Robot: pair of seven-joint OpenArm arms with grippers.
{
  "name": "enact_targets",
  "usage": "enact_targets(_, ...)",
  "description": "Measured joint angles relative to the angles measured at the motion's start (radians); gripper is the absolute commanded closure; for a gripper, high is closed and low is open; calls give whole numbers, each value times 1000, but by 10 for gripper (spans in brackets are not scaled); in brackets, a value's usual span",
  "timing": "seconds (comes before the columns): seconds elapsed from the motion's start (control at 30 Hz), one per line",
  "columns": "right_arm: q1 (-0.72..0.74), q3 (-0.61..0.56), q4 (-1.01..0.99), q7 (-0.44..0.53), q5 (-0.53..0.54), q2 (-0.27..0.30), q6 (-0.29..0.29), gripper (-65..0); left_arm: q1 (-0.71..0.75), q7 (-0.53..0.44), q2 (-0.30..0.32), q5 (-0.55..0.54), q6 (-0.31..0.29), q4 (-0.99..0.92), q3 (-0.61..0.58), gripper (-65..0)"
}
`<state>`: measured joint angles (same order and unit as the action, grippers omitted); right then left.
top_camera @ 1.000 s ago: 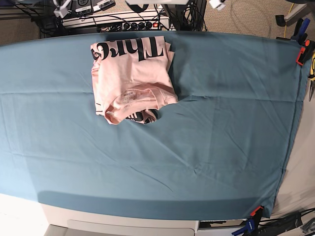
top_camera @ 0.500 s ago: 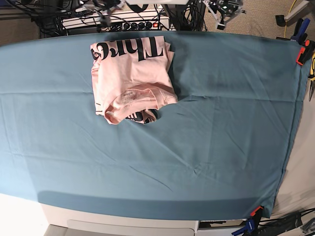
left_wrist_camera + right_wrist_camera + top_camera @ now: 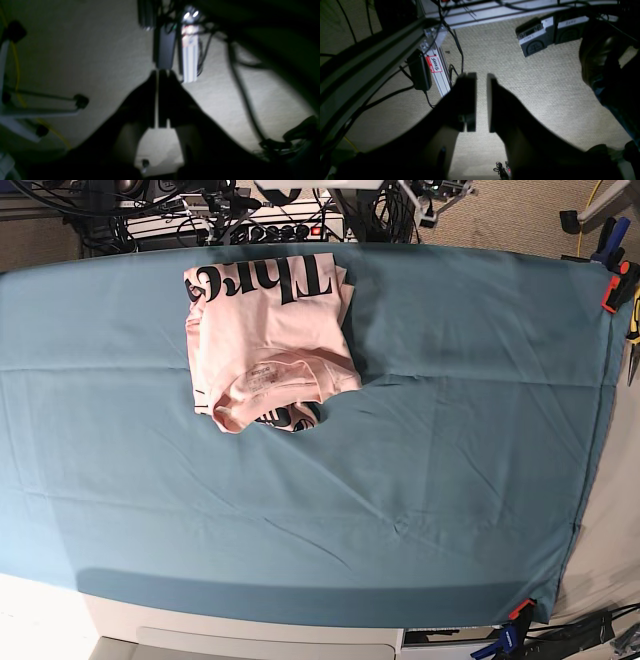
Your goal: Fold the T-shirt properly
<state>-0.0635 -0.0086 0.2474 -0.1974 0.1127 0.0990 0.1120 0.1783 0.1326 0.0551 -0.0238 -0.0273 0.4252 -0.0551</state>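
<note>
The pale pink T-shirt (image 3: 268,340) lies folded into a rough rectangle on the teal cloth (image 3: 400,480), at the far left-centre of the table. Black lettering shows along its far edge and under the collar at its near edge. Both arms are pulled back behind the table's far edge, well away from the shirt. My left gripper (image 3: 160,72) hangs over carpet, fingers together with only a thin slit, holding nothing. My right gripper (image 3: 481,75) also hangs over carpet, with a narrow gap between its fingers and nothing in it.
Orange and blue clamps pin the cloth at the right edge (image 3: 612,292) and the near right corner (image 3: 518,612). Cables and electronics (image 3: 250,220) crowd the floor behind the far edge. An aluminium frame post (image 3: 437,62) stands by the right gripper.
The arm parts at the far edge have shifted and come down lower. The T-shirt has not moved.
</note>
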Motion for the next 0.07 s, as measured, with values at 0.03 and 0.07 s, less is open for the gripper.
enact_targets(0.03, 0, 0, 0, 1, 0, 0, 0, -76, -8, 1, 0, -8, 0, 0, 0, 0)
enact_targets(0.07, 0, 0, 0, 2, 0, 0, 0, -76, -15, 0, 1, -25, 1, 0, -1, 0)
